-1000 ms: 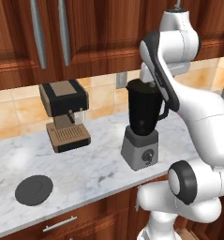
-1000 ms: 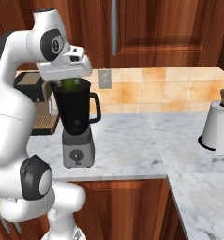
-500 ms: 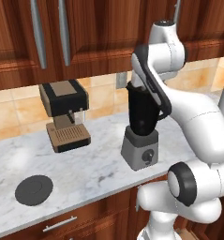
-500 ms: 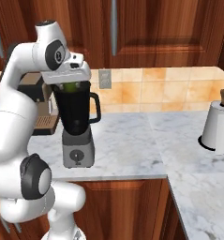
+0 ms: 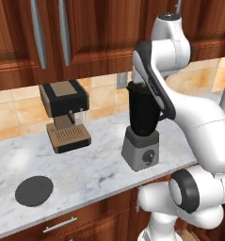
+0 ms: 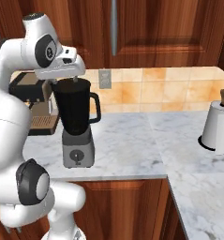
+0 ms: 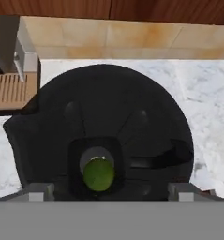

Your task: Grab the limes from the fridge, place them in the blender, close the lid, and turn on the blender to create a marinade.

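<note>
Lime (image 7: 99, 174) lies at the bottom of the blender (image 6: 75, 122) jar on the tabletop (image 5: 100, 169); my arm bends over it, end effector (image 7: 108, 190) open, empty, pointing straight down into the jar.

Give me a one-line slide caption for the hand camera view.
Looking straight down into the open black blender, a green lime lying at its bottom.
</note>
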